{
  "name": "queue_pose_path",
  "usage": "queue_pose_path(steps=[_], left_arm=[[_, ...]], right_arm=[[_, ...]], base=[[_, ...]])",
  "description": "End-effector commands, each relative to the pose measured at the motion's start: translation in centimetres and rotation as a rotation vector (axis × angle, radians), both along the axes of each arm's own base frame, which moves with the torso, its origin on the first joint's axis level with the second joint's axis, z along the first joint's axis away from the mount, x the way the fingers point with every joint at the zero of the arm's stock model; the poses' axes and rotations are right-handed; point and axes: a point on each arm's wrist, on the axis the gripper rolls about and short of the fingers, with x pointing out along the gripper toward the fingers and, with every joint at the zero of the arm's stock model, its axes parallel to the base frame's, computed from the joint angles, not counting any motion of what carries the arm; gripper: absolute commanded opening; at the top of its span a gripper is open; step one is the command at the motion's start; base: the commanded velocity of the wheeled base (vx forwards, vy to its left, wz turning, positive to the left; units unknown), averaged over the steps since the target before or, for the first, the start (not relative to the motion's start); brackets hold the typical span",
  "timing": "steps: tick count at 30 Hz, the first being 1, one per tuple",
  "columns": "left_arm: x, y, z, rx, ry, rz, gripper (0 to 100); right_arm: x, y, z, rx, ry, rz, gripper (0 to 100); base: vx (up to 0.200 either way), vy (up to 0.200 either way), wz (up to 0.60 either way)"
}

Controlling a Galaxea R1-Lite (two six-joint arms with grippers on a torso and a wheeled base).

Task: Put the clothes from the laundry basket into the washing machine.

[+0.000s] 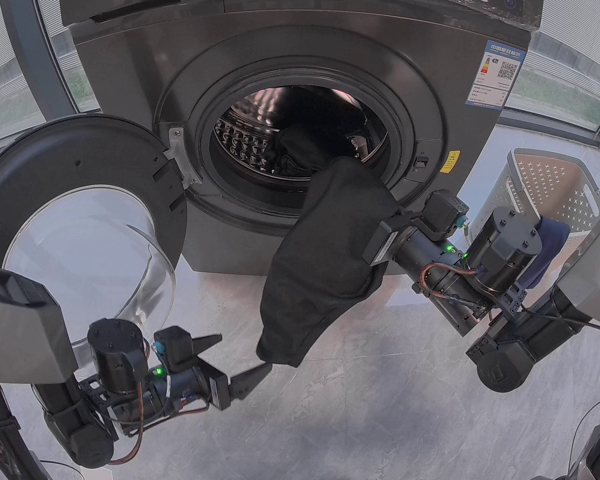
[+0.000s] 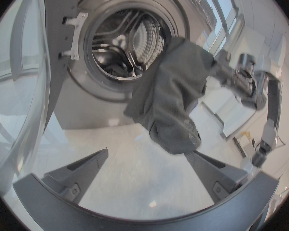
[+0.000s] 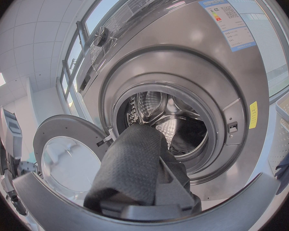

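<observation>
Here, black garment (image 1: 320, 261) at the drum rim (image 1: 247, 200), pinched in right end effector (image 3: 151, 193); left end effector (image 2: 146, 154) spread.

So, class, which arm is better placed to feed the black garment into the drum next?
The right. The right gripper is shut on the black garment, whose top lies over the drum rim. The left gripper is open, low near the floor by the garment's hanging end, holding nothing.

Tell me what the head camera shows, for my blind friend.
The right gripper holds a black garment at the mouth of the washing machine, the cloth hanging toward the floor. The left gripper hovers open below, near the open door; a laundry basket stands on the right.
</observation>
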Motion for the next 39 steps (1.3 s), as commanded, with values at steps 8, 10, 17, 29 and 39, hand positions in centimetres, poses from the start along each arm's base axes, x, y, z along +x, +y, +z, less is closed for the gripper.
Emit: queue_pose_path(steps=[8, 10, 17, 29, 39], left_arm=[[-1.6, -1.8, -1.6, 0.069, 0.036, -0.146, 100], [-1.1, -2.5, -0.6, 0.034, -0.012, -0.174, 100], [2.7, -6.1, 2.7, -0.104, -0.2, -0.193, 100], [6.8, -9.1, 1.9, -0.143, -0.271, -0.183, 100], [10.8, -10.3, 0.6, -0.16, -0.325, -0.109, 100]], right_arm=[[-0.6, 1.1, 0.2, 0.014, 0.002, 0.013, 0], [-0.8, 1.4, 0.2, 0.015, 0.001, 0.021, 0], [-1.0, 1.7, 0.0, 0.009, 0.009, 0.032, 0], [-1.9, 3.0, -0.2, 0.013, 0.02, 0.059, 0], [-3.0, 3.9, -0.4, 0.016, 0.034, 0.099, 0]], base=[[0.0, 0.0, 0.0], [0.0, 0.0, 0.0], [0.0, 0.0, 0.0], [0.0, 0.0, 0.0], [0.0, 0.0, 0.0]])
